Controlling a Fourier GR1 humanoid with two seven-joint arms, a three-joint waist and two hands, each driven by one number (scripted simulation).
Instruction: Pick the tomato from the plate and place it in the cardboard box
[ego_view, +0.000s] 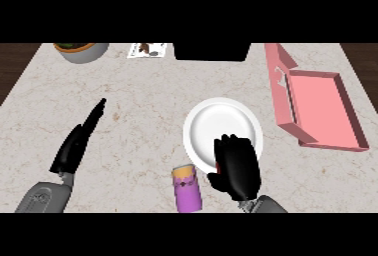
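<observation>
The white plate (218, 122) lies at the counter's middle. My right hand (238, 167) is over the plate's near edge, fingers curled downward. Of the tomato (219, 168) only a red sliver shows at the hand's left side, between thumb and fingers; the rest is hidden under the hand. The open box (325, 112), pink with a raised lid at its left, lies to the right of the plate, apart from it. My left hand (77, 142) rests at the left of the counter with fingers straight, holding nothing.
A purple cylinder with an orange top (187, 191) lies just left of my right hand, near the front edge. At the back stand a grey bowl-like pot (81, 51), a small printed card (148, 49) and a black object (212, 51).
</observation>
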